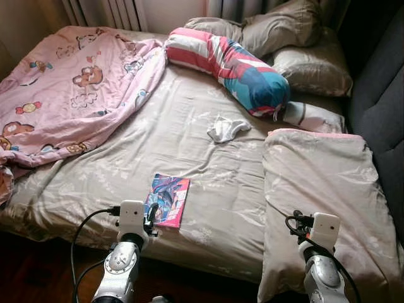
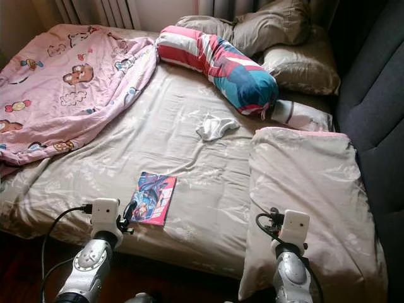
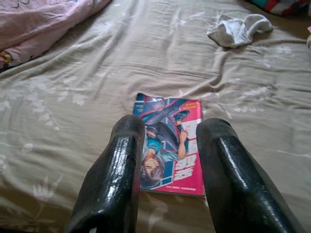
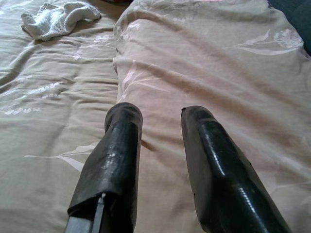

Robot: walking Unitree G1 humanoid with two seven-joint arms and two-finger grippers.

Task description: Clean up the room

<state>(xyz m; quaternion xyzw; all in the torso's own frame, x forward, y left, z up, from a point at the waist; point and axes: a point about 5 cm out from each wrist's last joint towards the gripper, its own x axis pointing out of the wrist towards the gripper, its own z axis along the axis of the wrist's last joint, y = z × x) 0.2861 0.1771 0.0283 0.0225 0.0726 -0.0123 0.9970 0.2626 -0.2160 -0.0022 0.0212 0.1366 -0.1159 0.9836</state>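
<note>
A colourful comic book [image 1: 170,199] lies flat on the beige bed sheet [image 1: 189,113] near the bed's front edge. My left gripper [image 3: 172,125] is open just short of the book [image 3: 170,141], its fingers apart and holding nothing. A crumpled white cloth [image 1: 226,129] rests in the middle of the bed. My right gripper [image 4: 160,110] is open over a large beige blanket [image 1: 322,183] at the front right, with nothing between its fingers. A pink cartoon blanket [image 1: 69,88] is bunched at the far left.
A striped red, white and teal bolster [image 1: 233,66] lies across the head of the bed, with beige pillows [image 1: 284,25] behind it. A dark upholstered wall [image 1: 379,95] borders the right side. Dark wood floor [image 1: 38,265] shows below the bed edge.
</note>
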